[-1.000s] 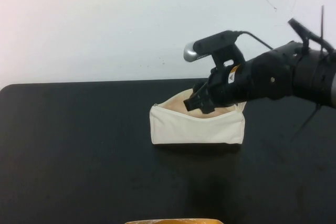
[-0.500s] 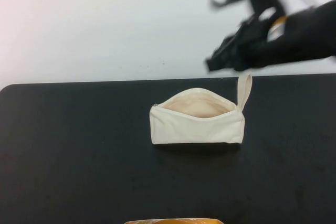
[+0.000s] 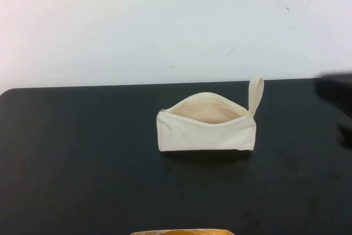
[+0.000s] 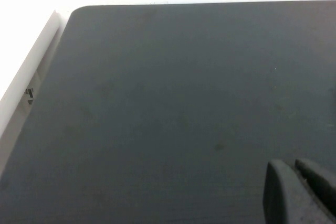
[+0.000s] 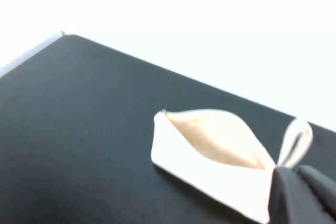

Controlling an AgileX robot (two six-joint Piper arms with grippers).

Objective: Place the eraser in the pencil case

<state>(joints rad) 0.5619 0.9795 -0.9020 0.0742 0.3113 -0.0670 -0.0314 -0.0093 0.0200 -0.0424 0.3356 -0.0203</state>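
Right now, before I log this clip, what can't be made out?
- Eraser: in no view; the pencil case stands open, but only part of its pale lining shows.
- Right hand: cut off by the right wrist view's edge; in the high view only a dark blur at the right edge.
- Left hand: cut off at the left wrist view's corner, over bare table.
- Orange thing: cut by the high view's bottom edge.
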